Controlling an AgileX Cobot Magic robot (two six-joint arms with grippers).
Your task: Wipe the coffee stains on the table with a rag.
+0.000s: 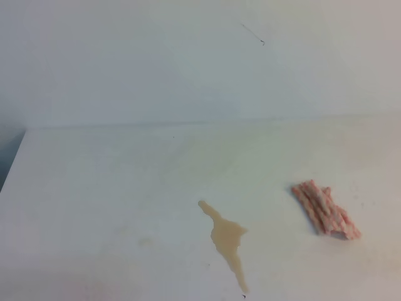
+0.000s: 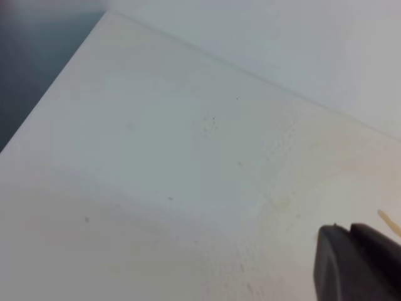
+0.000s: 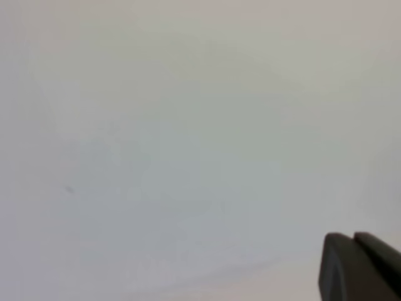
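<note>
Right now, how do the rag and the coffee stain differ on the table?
The rag is pink-and-white striped, bunched and raised; the coffee stain is a flat tan puddle with tapered ends. The rag lies right of the stain, apart from it. Both are elongated, similar in length, resting on the white table.

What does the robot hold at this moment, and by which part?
Nothing is held. The rag lies alone on the table, right of the coffee stains, with no gripper on it. The right gripper is shut on nothing.
</note>
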